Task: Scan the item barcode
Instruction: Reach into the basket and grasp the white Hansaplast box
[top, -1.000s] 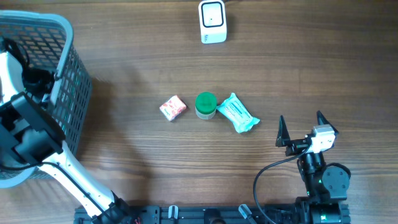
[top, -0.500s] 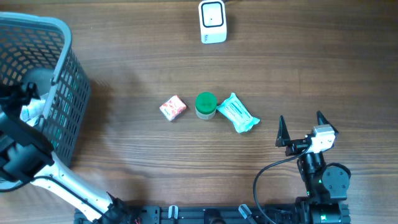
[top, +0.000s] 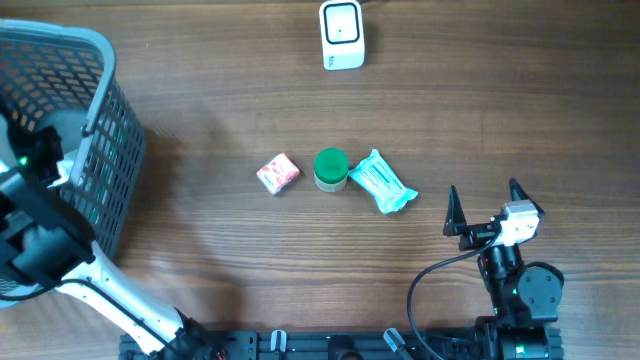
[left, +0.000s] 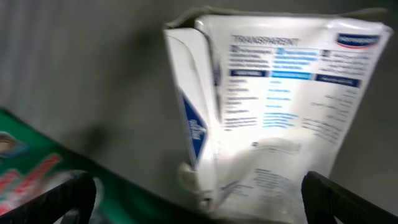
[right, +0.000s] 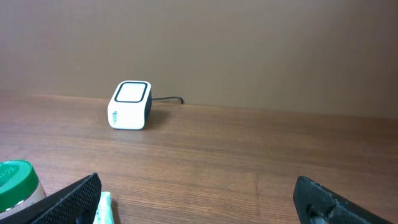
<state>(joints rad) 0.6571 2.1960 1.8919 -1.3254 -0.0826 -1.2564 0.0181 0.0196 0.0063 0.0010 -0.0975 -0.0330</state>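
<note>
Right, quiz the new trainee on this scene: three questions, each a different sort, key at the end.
1. Pick one. The pink packet, the green-lidded jar and the teal packet lie in a row on the table. Which is in the middle? A) pink packet B) green-lidded jar C) teal packet
2. True or false: the right gripper is open and holds nothing.
3. Fill in: the left gripper hangs over a white printed box inside the grey ____.

Key: 1 B. 2 True. 3 basket.
</note>
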